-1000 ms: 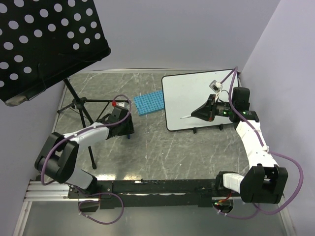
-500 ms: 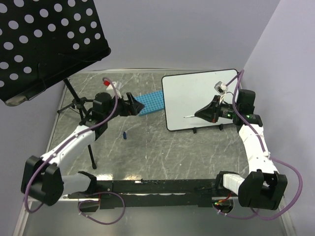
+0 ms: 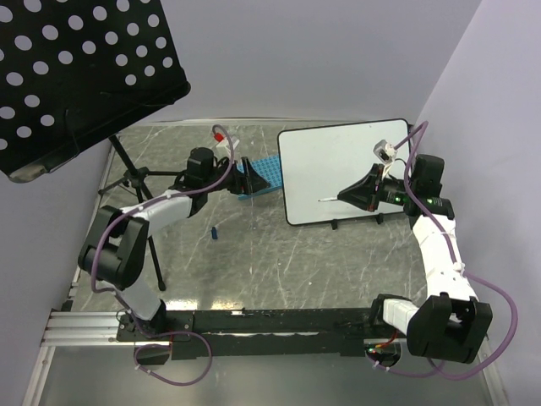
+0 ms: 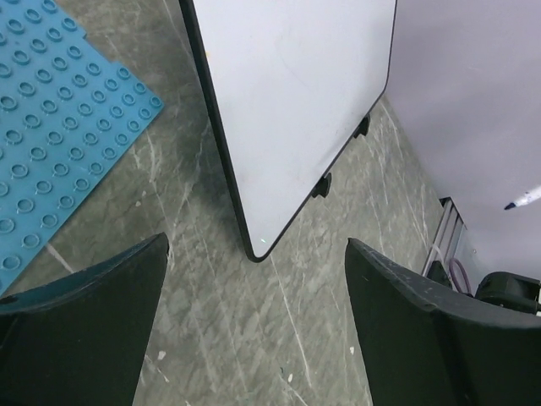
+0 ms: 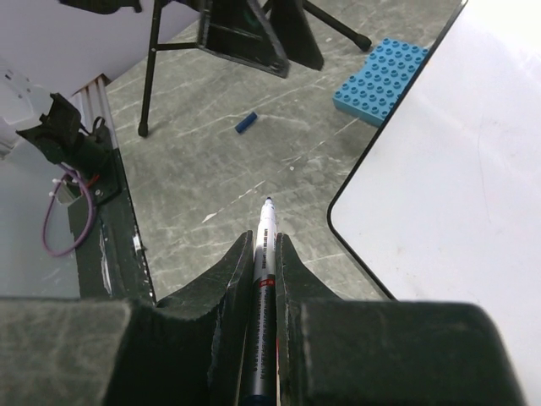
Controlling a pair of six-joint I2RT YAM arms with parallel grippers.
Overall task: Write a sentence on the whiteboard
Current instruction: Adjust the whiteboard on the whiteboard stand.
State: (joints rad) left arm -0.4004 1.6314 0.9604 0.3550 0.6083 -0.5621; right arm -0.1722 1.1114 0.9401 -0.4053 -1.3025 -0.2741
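I have the whiteboard [image 3: 334, 165] at two o'clock on the table, propped on its small black feet. My right gripper [image 3: 345, 196] is clamped on a marker [image 3: 328, 200] in front of the board's lower half, bare tip pointing to nine o'clock and apart from the surface. My left gripper [image 3: 245, 179] hangs at twelve o'clock, jaws wide apart, over a blue studded plate [image 3: 269, 172] just beside the board. A small blue piece [image 3: 215, 231] lies near centre.
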